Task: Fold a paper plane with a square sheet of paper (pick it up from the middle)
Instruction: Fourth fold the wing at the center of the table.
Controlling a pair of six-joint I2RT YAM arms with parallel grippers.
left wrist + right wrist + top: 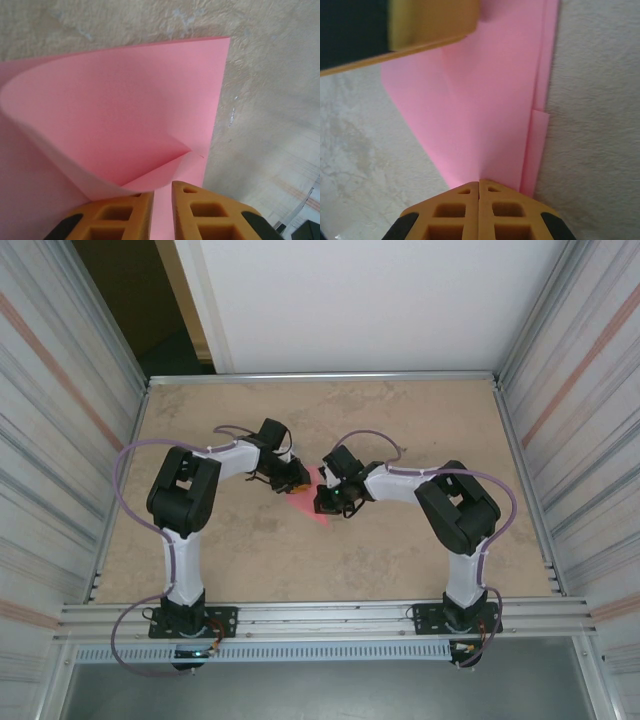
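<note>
- The left arm reaches in from the left over the table, bent sharply at the elbow.
- The left gripper has its orange jaws drawn nearly together, not yet nipping a corner flap of the square sheet of paper. The flap is lifted and curls over the rest of the sheet.
- The pink sheet sits mid-table between the two grippers, with part of it flat on the surface.
- The right gripper is clenched, its jaws pressed flush together, with the tips at the paper's edge where layers overlap. I cannot tell whether any paper is caught between them.
- The right arm bends in from the right.
</note>
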